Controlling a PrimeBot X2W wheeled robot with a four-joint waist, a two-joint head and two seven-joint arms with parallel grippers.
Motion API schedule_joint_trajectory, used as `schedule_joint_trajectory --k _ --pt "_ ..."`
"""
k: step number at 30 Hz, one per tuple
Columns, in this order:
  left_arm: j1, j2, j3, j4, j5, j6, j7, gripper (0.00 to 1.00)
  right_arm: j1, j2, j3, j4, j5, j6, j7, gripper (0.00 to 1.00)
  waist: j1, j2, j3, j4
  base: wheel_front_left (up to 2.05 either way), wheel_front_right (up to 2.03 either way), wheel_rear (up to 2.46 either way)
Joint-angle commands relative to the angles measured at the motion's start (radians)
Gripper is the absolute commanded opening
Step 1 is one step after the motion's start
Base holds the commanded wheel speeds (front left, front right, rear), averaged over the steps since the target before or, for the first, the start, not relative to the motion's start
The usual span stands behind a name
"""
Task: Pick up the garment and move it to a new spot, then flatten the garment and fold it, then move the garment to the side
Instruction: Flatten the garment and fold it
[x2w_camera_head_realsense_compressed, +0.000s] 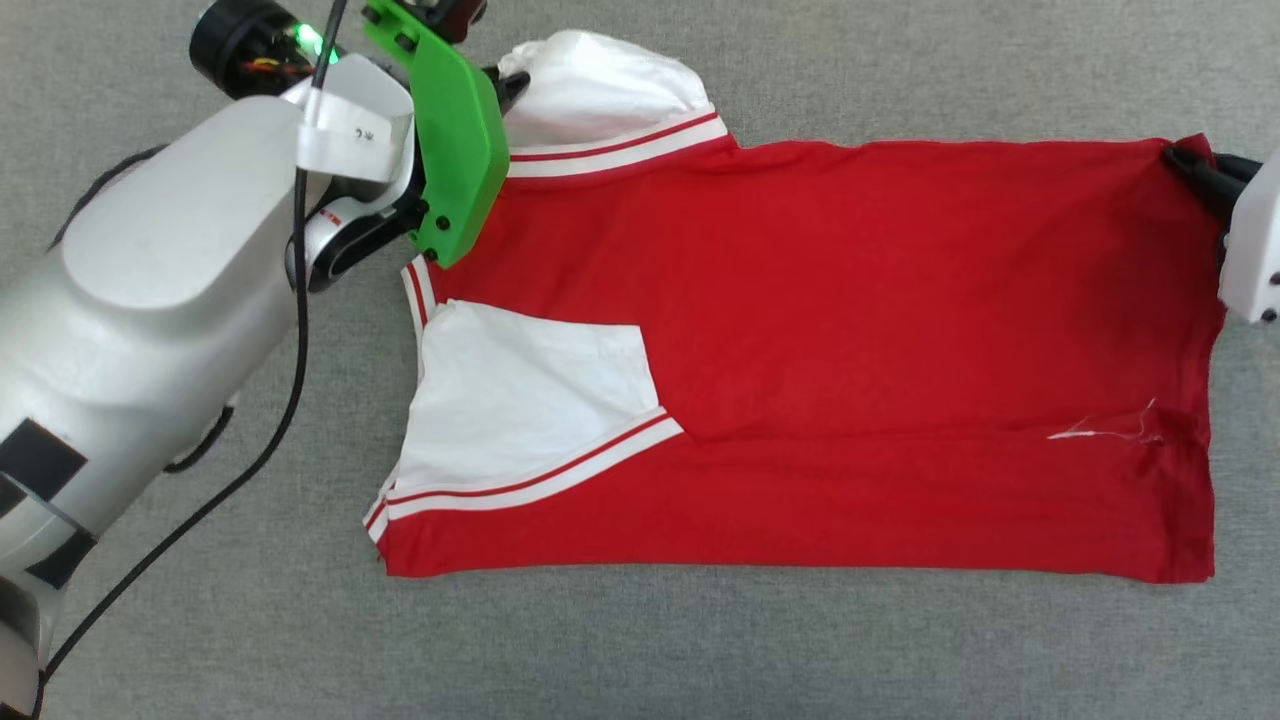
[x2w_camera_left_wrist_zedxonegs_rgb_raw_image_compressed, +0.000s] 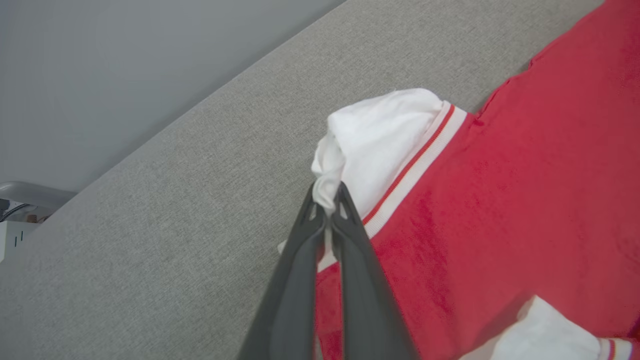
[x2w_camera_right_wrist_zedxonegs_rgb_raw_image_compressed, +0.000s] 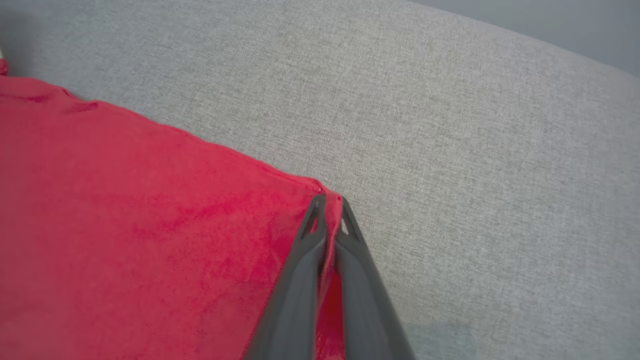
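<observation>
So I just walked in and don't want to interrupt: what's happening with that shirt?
A two-armed robot is working on a red shirt spread on a grey fabric surface. Its left gripper is shut on the bunched white sleeve at the far collar end, and its right gripper is shut on the far hem corner. The near sleeve lies folded onto the red body. Most of the shirt lies flat.

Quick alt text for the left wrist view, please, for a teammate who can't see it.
The left gripper is shut on the bunched white sleeve of the red garment, which lies on a grey fabric surface. Red-and-white striped trim edges that sleeve, and a second white sleeve shows at the lower right.
</observation>
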Motion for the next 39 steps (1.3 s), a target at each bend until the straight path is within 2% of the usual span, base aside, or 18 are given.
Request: schedule_joint_trajectory --k 1,9,23,27,35,36,37,39 --pt "0.041 0.013 -0.006 -0.008 -0.014 0.009 -0.013 0.0 0.033 -0.01 0.009 -0.006 0.002 -0.001 -0.028 0.0 0.0 0.0035 -0.085 -0.006 0.0 0.0 0.0" --pt "0.196 0.071 -0.02 -0.081 -0.039 0.048 -0.065 0.0 0.165 -0.031 0.047 -0.038 0.01 -0.001 -0.137 0.0 0.0 0.0035 -0.199 -0.004 0.0 0.0 0.0" --pt "0.517 0.165 -0.049 -0.238 -0.097 0.146 -0.134 0.0 0.455 -0.055 0.042 -0.108 0.018 -0.001 -0.234 0.0 0.0 0.0035 -0.312 0.013 0.0 0.0 0.0" --pt "0.612 0.166 -0.057 -0.246 -0.108 0.173 -0.151 0.0 0.56 -0.028 0.009 -0.121 0.019 -0.001 -0.23 0.0 0.0 0.0035 -0.3 0.011 0.0 0.0 0.0" --pt "0.658 0.117 -0.059 -0.172 -0.116 0.172 -0.184 0.0 0.598 0.039 -0.001 -0.062 0.005 -0.001 -0.206 0.0 0.0 0.0035 -0.272 0.005 0.0 0.0 0.0" --pt "0.658 0.113 -0.055 -0.163 -0.114 0.176 -0.195 0.16 0.598 0.045 -0.005 -0.058 0.007 -0.001 -0.209 0.2 0.0 0.0035 -0.273 0.005 0.0 0.0 0.0" --pt "0.657 0.109 -0.05 -0.154 -0.106 0.183 -0.215 1.0 0.595 0.048 -0.008 -0.058 0.003 -0.001 -0.213 1.0 0.0 0.0035 -0.275 0.003 0.0 0.0 0.0" --pt "0.664 0.102 -0.026 -0.152 -0.113 0.196 -0.26 1.0 0.591 0.052 -0.023 -0.062 0.0 -0.001 -0.229 1.0 0.0 0.0035 -0.286 0.001 0.0 0.0 0.0"
